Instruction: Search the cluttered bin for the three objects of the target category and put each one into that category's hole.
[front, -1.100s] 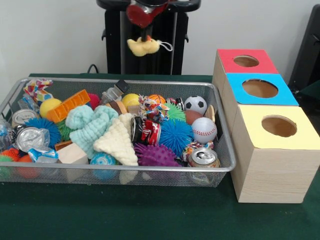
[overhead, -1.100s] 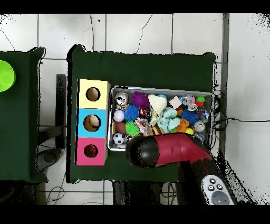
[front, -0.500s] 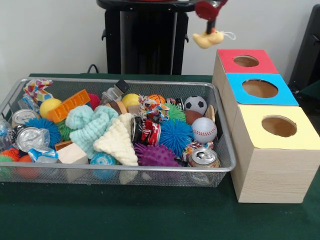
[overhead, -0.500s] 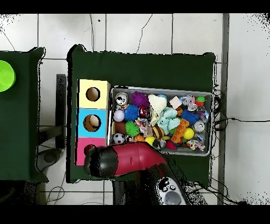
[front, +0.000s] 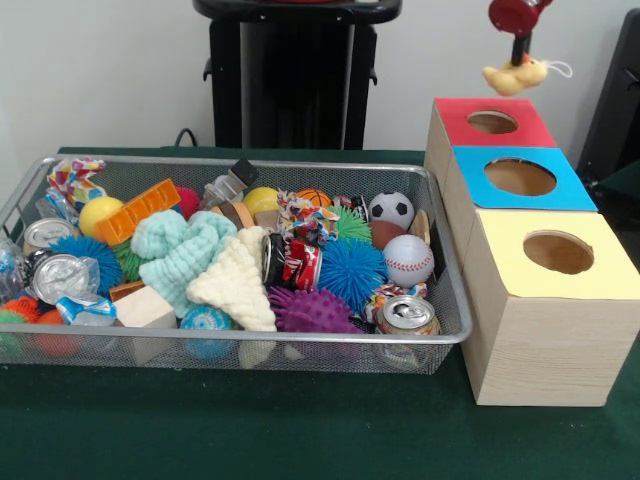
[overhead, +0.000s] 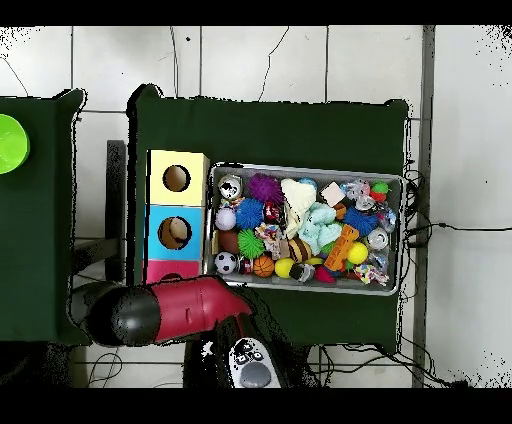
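The gripper (front: 516, 48) is clamped on a yellow plush duck (front: 514, 76), dangling it clear above the red-topped box (front: 493, 122), apparently lining it up with that hole.

In the front view, the bin (front: 60, 340) sits left of the three-holed box (front: 530, 330) on the counter (front: 300, 430); the pincer (front: 517, 60) hangs above the box's far end.

Pincer (front: 518, 62) high at upper right (clamped on something).
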